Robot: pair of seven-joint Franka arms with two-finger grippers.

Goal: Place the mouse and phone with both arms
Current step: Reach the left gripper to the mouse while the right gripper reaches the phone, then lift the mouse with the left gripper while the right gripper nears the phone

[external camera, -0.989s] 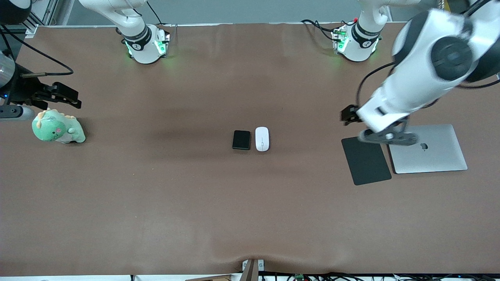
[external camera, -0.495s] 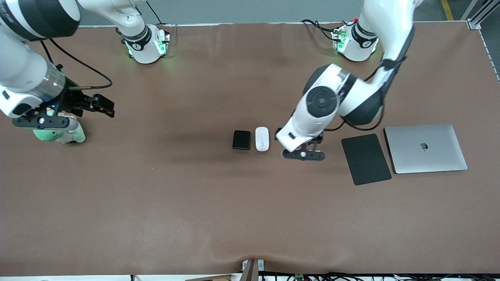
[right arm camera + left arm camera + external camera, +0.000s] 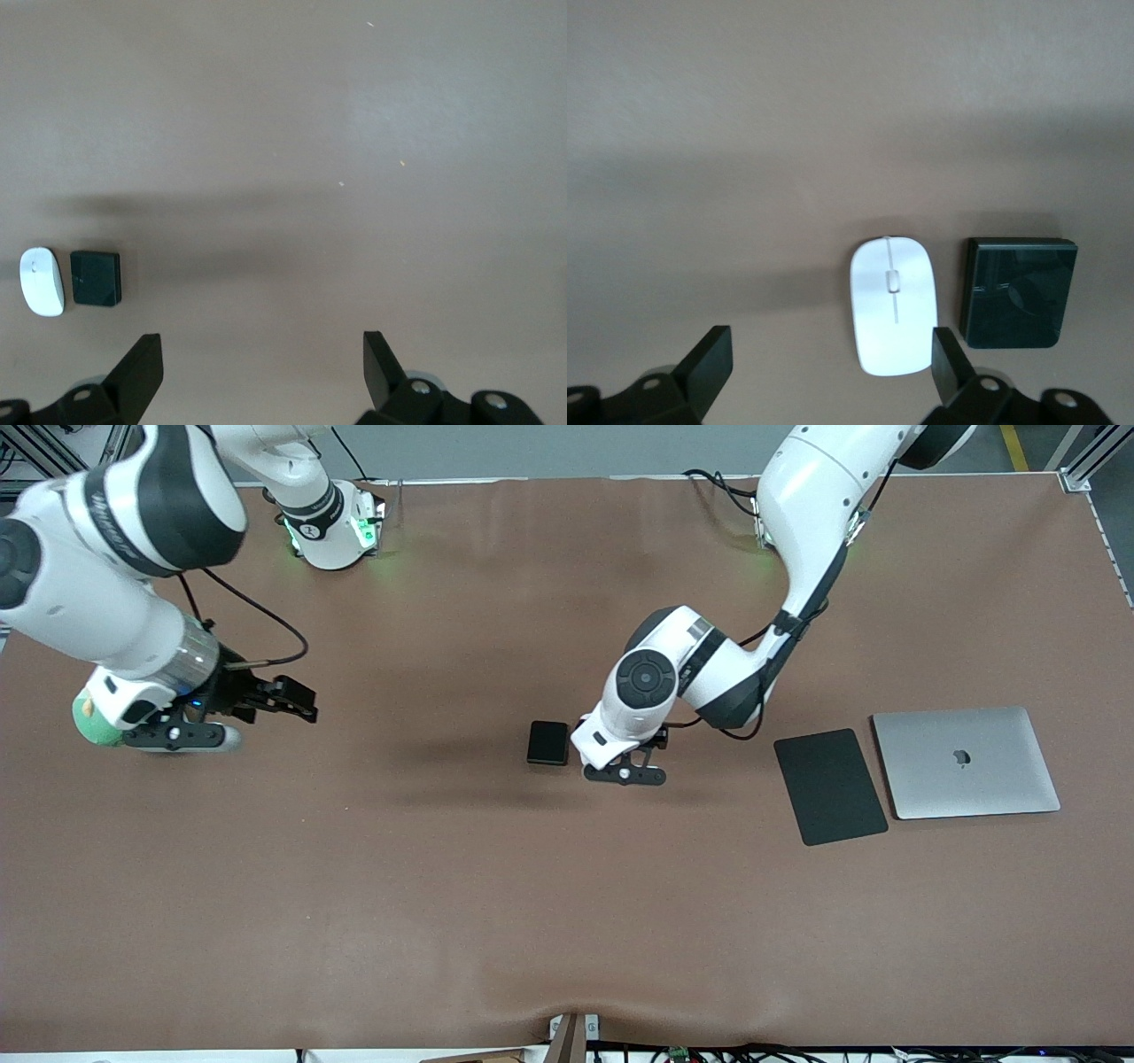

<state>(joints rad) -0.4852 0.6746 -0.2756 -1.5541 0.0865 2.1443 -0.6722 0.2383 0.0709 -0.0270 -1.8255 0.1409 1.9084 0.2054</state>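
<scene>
White mouse [image 3: 892, 306], one, beside one black phone [image 3: 1019, 292]; two grippers overhead.

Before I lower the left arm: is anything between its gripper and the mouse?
Nothing visible. The left gripper hangs open over the mouse. The phone lies right beside the mouse, with a narrow gap between them, so one finger may come down close to it.

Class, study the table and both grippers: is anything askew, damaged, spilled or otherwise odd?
Nothing stands out. The mouse and phone lie flat, side by side, apart. The left gripper hangs open over the mouse; the right gripper is open over bare table. The laptop and black pad sit flat.
</scene>
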